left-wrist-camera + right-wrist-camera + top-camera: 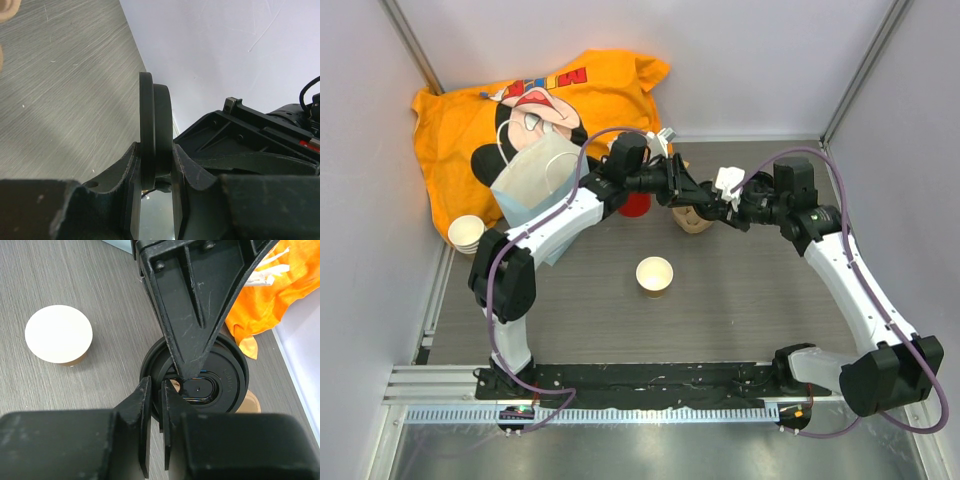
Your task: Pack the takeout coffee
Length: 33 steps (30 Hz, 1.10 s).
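In the upper centre of the overhead view, the left gripper (156, 161), above the kraft cup (693, 224), pinches the black lid (150, 110) by its edge. The right gripper (155, 396) is nearly pressed together at the lid's rim, and I cannot tell whether it grips. If the lid is pressed down off-centre, it could skew and tip the light cup.

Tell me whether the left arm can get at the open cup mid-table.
Probably, but not at once: the left gripper is clamped on the black lid; the open cup stands alone, nothing crowding it.
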Each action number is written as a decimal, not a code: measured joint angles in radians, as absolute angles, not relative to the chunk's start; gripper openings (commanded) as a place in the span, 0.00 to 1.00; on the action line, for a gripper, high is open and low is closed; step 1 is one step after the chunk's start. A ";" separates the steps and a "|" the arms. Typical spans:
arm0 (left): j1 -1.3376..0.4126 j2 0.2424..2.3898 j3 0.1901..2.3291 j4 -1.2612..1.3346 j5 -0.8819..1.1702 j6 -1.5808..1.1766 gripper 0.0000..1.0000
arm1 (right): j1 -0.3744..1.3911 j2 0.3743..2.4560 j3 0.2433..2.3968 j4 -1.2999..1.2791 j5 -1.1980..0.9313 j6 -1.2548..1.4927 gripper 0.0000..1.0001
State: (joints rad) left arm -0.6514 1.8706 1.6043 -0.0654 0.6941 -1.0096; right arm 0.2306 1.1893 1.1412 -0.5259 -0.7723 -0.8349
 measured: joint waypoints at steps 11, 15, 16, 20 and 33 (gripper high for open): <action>-0.653 1.871 1.602 -0.059 0.696 -1.004 0.61 | 0.229 1.194 1.149 -0.530 -0.768 -0.827 0.01; -0.653 1.870 1.608 -0.060 0.706 -0.988 0.80 | 0.231 1.194 1.168 -0.548 -0.767 -0.827 0.01; -0.653 1.869 1.612 -0.061 0.707 -0.982 0.84 | 0.232 1.194 1.174 -0.556 -0.767 -0.827 0.01; -0.641 1.846 1.638 -0.083 0.712 -0.953 1.00 | 0.232 1.194 1.224 -0.609 -0.765 -0.832 0.01; -0.488 1.561 1.771 -0.406 0.599 -0.410 1.00 | 0.233 1.151 1.308 -0.729 -0.721 -0.824 0.01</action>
State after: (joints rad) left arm -0.4881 1.5608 1.7710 -0.4061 0.5995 -0.4095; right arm 0.2325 1.1511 1.3079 -0.7288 -0.7208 -0.8242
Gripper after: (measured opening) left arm 0.995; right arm 0.122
